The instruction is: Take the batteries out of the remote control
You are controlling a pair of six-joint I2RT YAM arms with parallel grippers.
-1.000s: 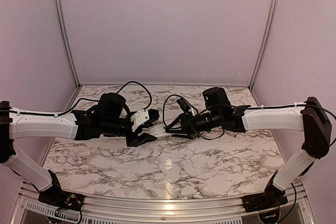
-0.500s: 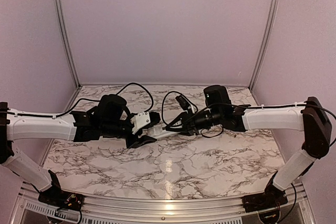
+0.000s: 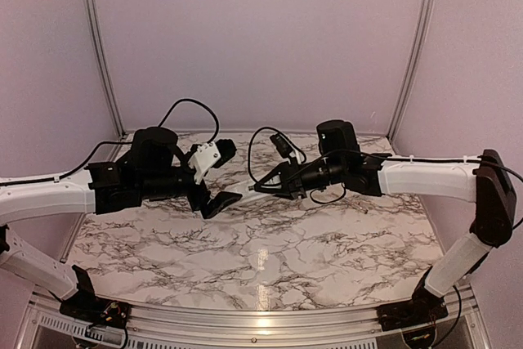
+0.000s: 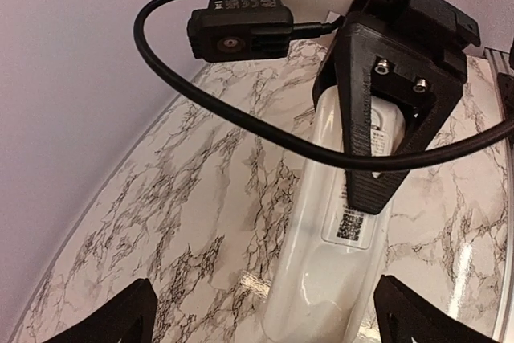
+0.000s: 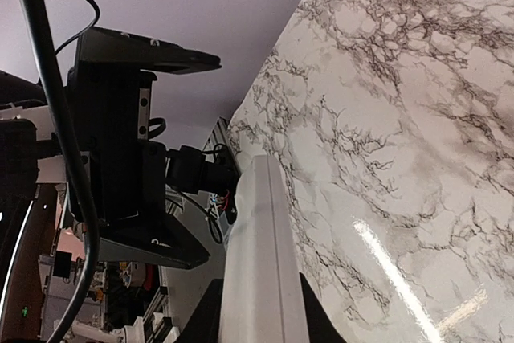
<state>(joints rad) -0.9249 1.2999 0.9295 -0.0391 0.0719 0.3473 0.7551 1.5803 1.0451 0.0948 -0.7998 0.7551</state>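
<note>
Gripping the one remote control [image 4: 321,279] above the tabletop [image 3: 270,259] is the right end effector [image 3: 265,188]; the left end effector [image 3: 222,177] gapes wide

Left hand [image 3: 229,174]: opened, drawn back leftward off remote control [image 4: 329,279]. Right hand [image 3: 263,187]: closed on it, lifted slightly.

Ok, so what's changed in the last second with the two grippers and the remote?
The left gripper let go of the remote control, opened wide and drew back to its own side. The right gripper closed on it and holds it alone. The right arm barely moved.
</note>
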